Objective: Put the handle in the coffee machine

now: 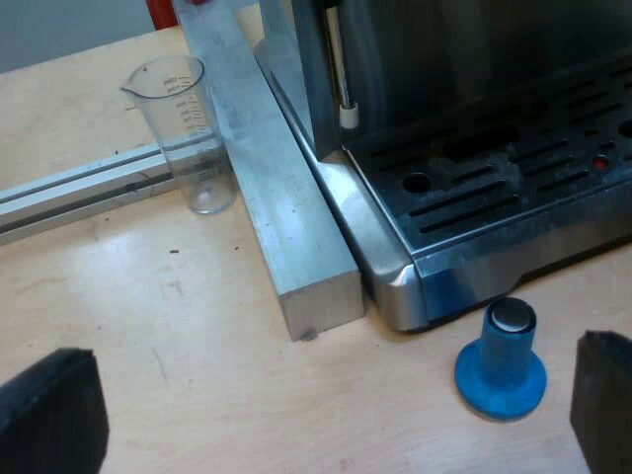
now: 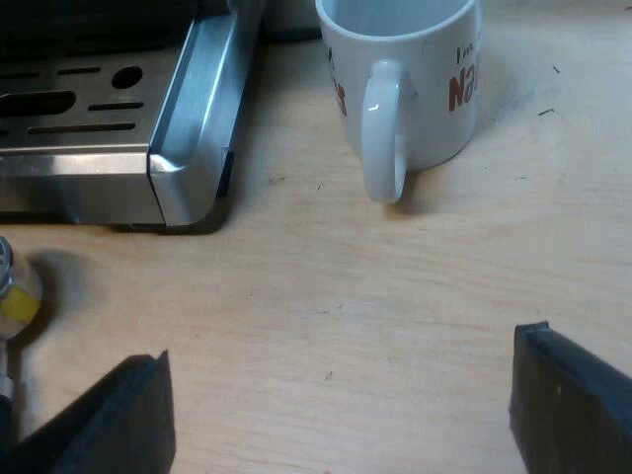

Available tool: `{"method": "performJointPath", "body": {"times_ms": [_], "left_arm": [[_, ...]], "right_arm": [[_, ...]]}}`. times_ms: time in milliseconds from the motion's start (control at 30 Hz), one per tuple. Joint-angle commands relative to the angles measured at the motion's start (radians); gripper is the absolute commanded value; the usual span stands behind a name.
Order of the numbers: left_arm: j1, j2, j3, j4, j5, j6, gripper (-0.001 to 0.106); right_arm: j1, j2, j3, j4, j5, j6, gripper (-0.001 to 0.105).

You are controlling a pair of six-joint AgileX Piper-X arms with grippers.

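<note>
The espresso machine's slotted drip tray [image 1: 513,188] fills the space just beyond my left gripper [image 1: 326,425], which hangs open over bare wood with nothing between its black fingers [image 1: 54,415]. A blue tamper [image 1: 501,360] stands upright on the table close to the tray's corner and near one finger. My right gripper [image 2: 341,415] is also open and holds nothing, low over the table before a white mug [image 2: 405,79] with red lettering. The machine's steel corner [image 2: 188,148] stands beside the mug.
A clear measuring glass [image 1: 188,133] stands against an aluminium bar [image 1: 267,197] that runs along the machine's side. A steam wand with a white tip [image 1: 349,116] hangs over the tray. A small metal and yellow object [image 2: 15,296] lies near the machine's corner.
</note>
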Motion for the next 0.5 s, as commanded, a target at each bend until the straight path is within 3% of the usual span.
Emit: {"method": "performJointPath", "body": {"times_ms": [33,367,500], "left_arm": [[-0.004,-0.142,0.003,-0.012,0.008,0.0,0.097],[-0.004,-0.142,0.003,-0.012,0.01,0.0,0.097],[-0.007,-0.135,0.003,-0.019,0.01,-0.034,0.097]], "right_arm": [[-0.003,-0.045,-0.003,-0.01,-0.004,-0.003,0.071],[-0.003,-0.045,-0.003,-0.016,-0.002,-0.003,0.071],[-0.003,-0.045,-0.003,-0.019,-0.002,0.048,0.071]]}}
